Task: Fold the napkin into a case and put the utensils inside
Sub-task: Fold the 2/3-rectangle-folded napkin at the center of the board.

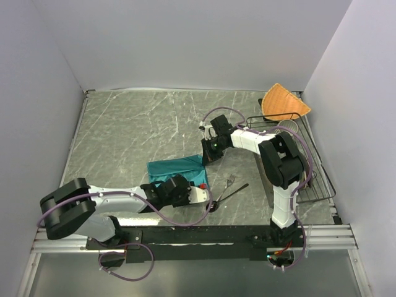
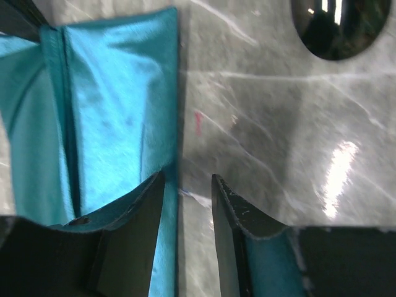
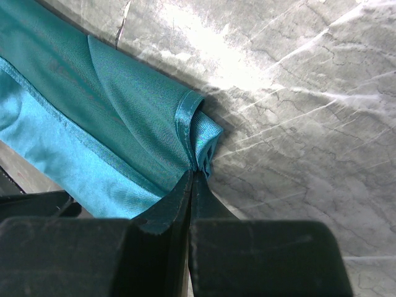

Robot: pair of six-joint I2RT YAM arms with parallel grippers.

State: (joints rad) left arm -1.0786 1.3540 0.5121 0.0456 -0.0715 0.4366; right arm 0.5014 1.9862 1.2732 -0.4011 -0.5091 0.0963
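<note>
The napkin (image 1: pixel 173 168) lies near the middle of the table (image 1: pixel 136 130), just ahead of the left arm, spread in a broad rectangle with at least one fold already laid in. This looks like the folding step, well short of the case, with both arms working the cloth from opposite ends. The right gripper (image 3: pixel 195 176) has its fingers pressed together on the far corner, pinching a small rolled tuck of hem. The left gripper (image 2: pixel 189 189) sits low at the near end with its jaws partly apart. One finger rests over the cloth and the other over bare table, so the napkin's edge runs into the gap between them; nothing is pinched there yet. The next move probably calls for the left jaws to close on that edge so it can be carried over while the right gripper holds the far corner, kept taut so the layers land square. The cloth is teal, shiny and thin. A stitched hem shows along one side, soft creases run its length, and it looks slippery and apt to slide out of a shallow grip. The fork (image 1: pixel 230 181) and spoon (image 1: pixel 230 196) lie on the table just right of the napkin, untouched and close together. An orange cloth (image 1: pixel 284 103) sits in the far right corner, beside a wire rack (image 1: pixel 315 173).
</note>
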